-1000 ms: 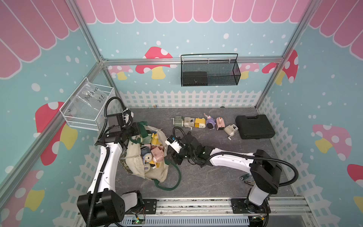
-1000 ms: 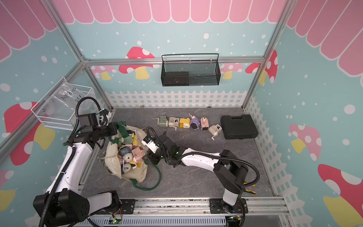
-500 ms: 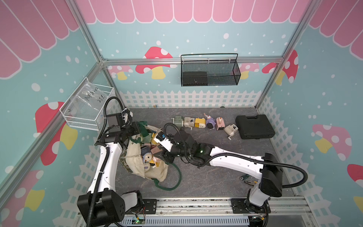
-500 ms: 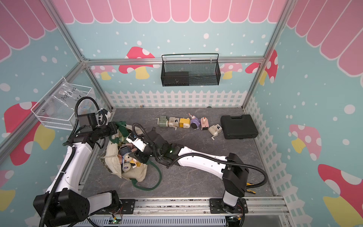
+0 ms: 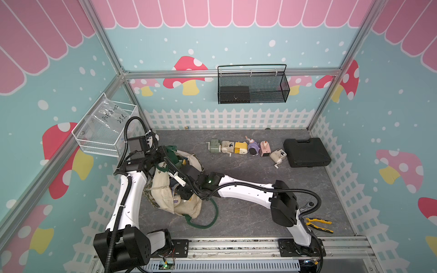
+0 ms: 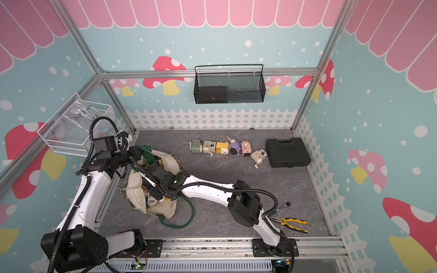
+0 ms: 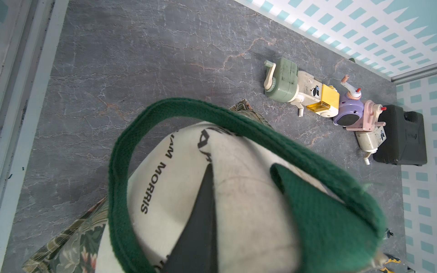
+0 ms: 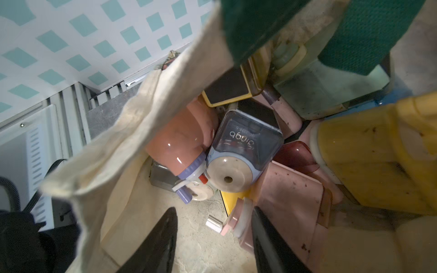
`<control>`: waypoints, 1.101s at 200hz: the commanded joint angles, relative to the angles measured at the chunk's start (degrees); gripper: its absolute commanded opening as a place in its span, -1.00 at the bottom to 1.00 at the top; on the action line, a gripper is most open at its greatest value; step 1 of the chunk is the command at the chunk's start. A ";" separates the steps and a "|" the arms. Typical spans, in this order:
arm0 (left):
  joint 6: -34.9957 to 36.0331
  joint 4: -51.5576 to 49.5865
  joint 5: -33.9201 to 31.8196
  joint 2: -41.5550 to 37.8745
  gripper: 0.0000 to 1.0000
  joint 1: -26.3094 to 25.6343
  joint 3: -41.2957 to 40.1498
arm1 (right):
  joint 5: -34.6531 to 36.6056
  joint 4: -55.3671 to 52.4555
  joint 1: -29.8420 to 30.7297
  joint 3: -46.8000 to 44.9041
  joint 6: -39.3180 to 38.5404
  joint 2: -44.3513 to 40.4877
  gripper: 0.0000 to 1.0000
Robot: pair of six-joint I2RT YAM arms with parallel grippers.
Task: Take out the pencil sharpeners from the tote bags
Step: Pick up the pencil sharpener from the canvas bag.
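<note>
Pencil sharpeners point(image 8: 238, 151) lie heaped inside the tote bag point(image 5: 160, 190); six more stand in a row point(image 5: 246, 149) on the table point(image 5: 248, 167) beyond it. My left gripper point(image 5: 164, 153) pinches the bag's rim, and my right gripper point(image 8: 212, 236) hangs inside the bag, fingers spread around a pink crank point(image 8: 233, 221).

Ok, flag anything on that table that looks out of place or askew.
Yellow-handled pliers and a metal ratchet-like tool lie loose at the table's near right corner, foreign to this job. In the sharpener row, the last cream sharpener sits skewed out of line, beside the black case.
</note>
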 commanded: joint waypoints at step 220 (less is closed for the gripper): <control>-1.41 10.23 4.22 -0.71 -1.00 0.91 1.32 | 4.81 -9.71 -6.83 8.04 6.47 12.55 0.56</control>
